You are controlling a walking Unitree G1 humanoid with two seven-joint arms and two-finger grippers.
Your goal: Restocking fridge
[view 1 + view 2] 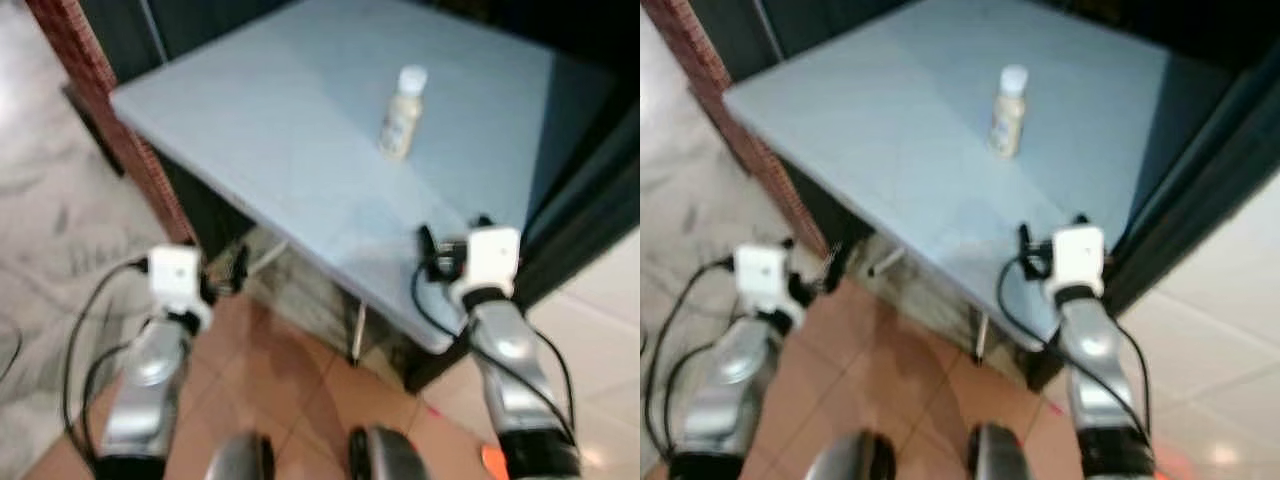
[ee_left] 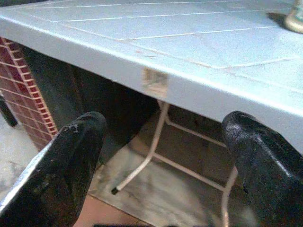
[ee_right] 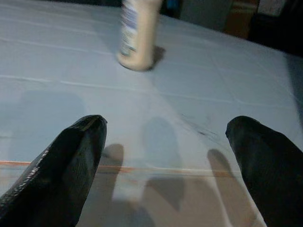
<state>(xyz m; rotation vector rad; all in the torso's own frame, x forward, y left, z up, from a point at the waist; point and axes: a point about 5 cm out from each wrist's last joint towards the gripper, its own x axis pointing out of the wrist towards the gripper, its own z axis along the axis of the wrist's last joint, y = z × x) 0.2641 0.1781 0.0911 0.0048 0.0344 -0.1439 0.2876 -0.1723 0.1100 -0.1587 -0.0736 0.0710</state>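
Bottle [image 1: 402,112] stands upright at approx 11 o'clock from my right gripper [image 3: 165,156], fingers spread, nearer arm vs left gripper [image 2: 161,156], also spread.

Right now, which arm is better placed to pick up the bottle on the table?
Right. The right gripper is open above the table, facing the bottle. The left gripper hangs off the table's edge, farther away.
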